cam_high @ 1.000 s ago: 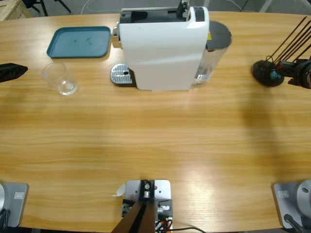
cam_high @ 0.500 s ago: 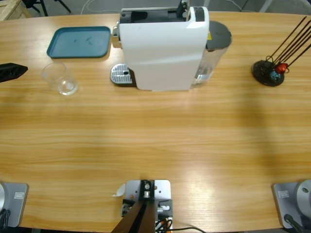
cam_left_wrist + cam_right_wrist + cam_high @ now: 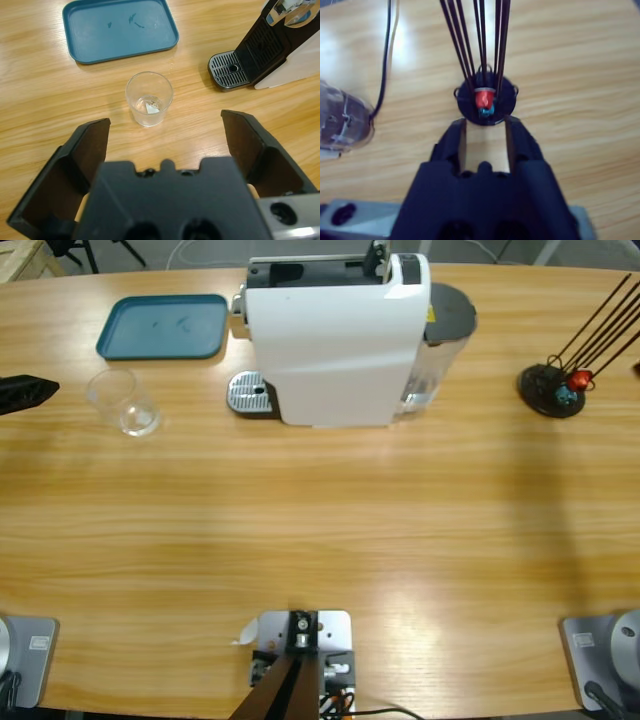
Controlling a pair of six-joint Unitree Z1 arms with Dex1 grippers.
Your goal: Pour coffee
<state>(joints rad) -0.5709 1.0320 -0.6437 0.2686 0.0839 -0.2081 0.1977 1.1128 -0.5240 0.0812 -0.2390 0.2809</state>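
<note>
Jaws spread wide, the left gripper [image 3: 165, 145] lines up on the empty glass tumbler [image 3: 149, 98] near the teal tray [image 3: 120, 29]; no coffee is visible. The right gripper [image 3: 485, 137], jaws slightly parted, faces the capsule rack [image 3: 485, 100].

We're over a long wooden table [image 3: 320, 530], pale grain with soft glare patches; beyond its far edge, grey floor [image 3: 200, 252] and a wooden corner [image 3: 22, 255].
</note>
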